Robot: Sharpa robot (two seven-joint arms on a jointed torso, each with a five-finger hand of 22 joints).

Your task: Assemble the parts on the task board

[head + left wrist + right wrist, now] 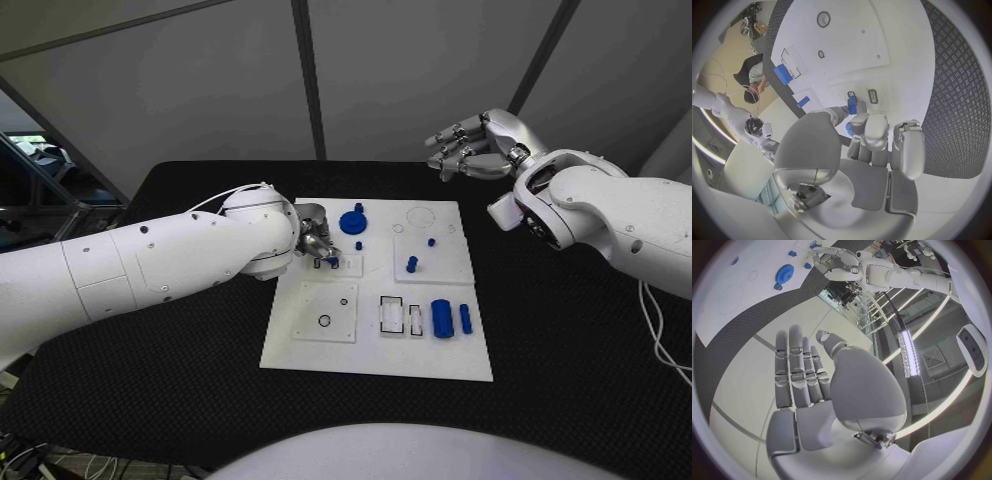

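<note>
A: Where is the left hand [316,246]?
B: Down at the board's [378,355] left edge, pinching a small blue part [852,105] between its fingertips, just over a slot.

A: And the right hand [479,143]?
B: Raised beyond the table's far edge, fingers half curled, side by side, holding nothing.

A: Other parts?
B: A gear [355,222] near the board's far edge, a cylinder [443,318] towards its right edge.

We are seeing the white task board [378,350] lying flat on the black counter [173,390], blue parts [441,318] standing and lying across it.
</note>
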